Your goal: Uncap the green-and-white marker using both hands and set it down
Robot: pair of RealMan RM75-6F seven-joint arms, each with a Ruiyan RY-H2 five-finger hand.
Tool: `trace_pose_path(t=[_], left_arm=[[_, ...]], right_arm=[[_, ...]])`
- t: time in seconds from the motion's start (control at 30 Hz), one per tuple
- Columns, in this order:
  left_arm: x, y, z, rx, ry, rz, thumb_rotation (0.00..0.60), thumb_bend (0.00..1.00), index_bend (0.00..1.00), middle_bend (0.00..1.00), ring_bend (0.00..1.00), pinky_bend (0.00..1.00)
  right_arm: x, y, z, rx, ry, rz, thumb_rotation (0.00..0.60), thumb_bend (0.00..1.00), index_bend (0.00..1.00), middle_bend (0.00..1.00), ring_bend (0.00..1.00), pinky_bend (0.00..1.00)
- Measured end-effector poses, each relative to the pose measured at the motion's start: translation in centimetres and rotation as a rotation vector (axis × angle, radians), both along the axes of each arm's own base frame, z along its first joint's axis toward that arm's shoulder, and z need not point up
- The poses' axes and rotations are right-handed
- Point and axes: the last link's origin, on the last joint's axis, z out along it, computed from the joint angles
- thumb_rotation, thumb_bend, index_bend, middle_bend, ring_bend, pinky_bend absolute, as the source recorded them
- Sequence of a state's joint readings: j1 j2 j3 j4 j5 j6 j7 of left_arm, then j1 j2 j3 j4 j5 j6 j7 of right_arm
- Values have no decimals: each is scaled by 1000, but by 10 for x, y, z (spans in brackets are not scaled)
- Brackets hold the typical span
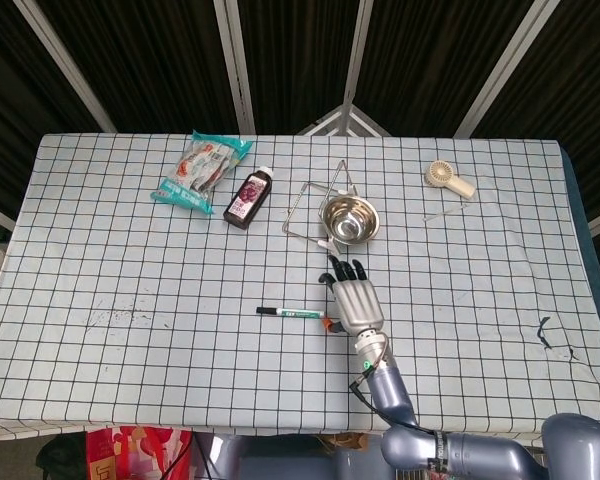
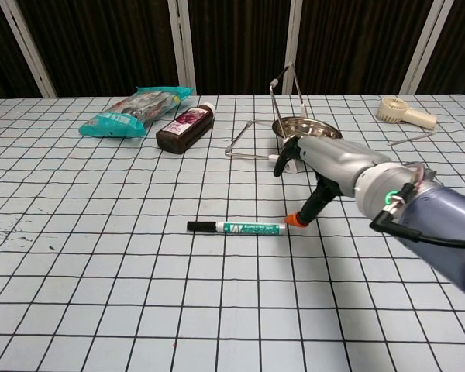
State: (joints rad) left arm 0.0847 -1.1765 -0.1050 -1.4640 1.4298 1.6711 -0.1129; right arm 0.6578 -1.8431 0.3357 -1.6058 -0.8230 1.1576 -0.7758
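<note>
The green-and-white marker [image 1: 291, 313] [image 2: 237, 227] lies flat on the checked cloth near the table's middle, its black cap pointing left. My right hand [image 1: 354, 298] [image 2: 331, 165] hovers just right of the marker's white end, palm down, fingers stretched out and apart, holding nothing. Its orange-tipped thumb [image 2: 295, 220] sits right at the marker's end; I cannot tell whether it touches. My left hand appears in neither view.
Behind the hand a steel bowl [image 1: 348, 219] [image 2: 323, 132] stands in a wire rack. A dark bottle [image 1: 249, 198] [image 2: 185, 128] and a snack bag [image 1: 201, 167] [image 2: 133, 110] lie at the back left. A small cream fan [image 1: 448, 178] [image 2: 404, 113] lies back right.
</note>
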Motion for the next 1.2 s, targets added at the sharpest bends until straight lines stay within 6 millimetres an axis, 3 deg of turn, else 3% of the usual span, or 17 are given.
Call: trace_pose_path(t=[0.3, 0.7, 0.9, 1.2], left_arm=[[-10, 5, -3, -2, -5, 17, 600, 449, 72, 0, 0, 0], [-9, 9, -10, -15, 3, 26, 600, 450, 72, 0, 0, 0], [-11, 9, -11, -16, 5, 32, 600, 450, 72, 0, 0, 0], [-19, 9, -10, -17, 3, 52, 600, 452, 72, 0, 0, 0]], right_arm=[[-1, -3, -16, 19, 3, -24, 600, 235, 383, 67, 108, 51], [-7, -1, -31, 45, -11, -32, 600, 238, 433, 67, 107, 51], [-1, -2, -35, 42, -24, -6, 600, 341, 491, 67, 107, 52], [1, -5, -41, 41, -22, -2, 600, 360, 499, 67, 108, 61]])
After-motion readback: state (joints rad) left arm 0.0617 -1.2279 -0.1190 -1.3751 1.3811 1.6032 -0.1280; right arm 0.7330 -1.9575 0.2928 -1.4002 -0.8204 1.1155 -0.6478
